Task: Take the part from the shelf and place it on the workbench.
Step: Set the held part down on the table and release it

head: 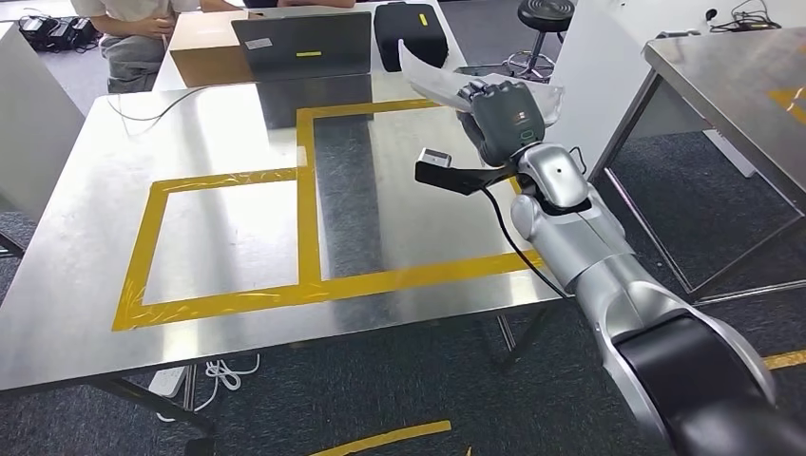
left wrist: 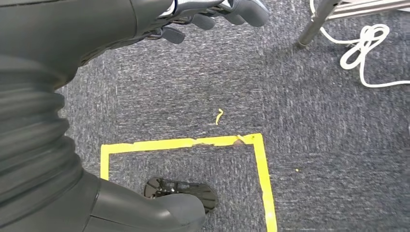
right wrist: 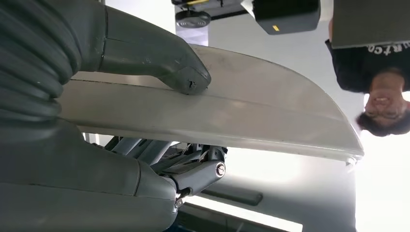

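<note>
The right hand is seen raised over the far right corner of the steel bench, its fingers closed around the part, a pale, flat, curved sheet. In the head view the part is shown sticking out from the hand toward the far side of the bench, tilted and held clear of the surface. In the right wrist view the part is pinned between the thick grey thumb on one face and darker fingers on the other. Yellow tape is laid out in rectangles on the bench beside the hand. No legible writing can be made out on the part. The left hand hangs over grey carpet, fingers curled loosely, nothing held.
</note>
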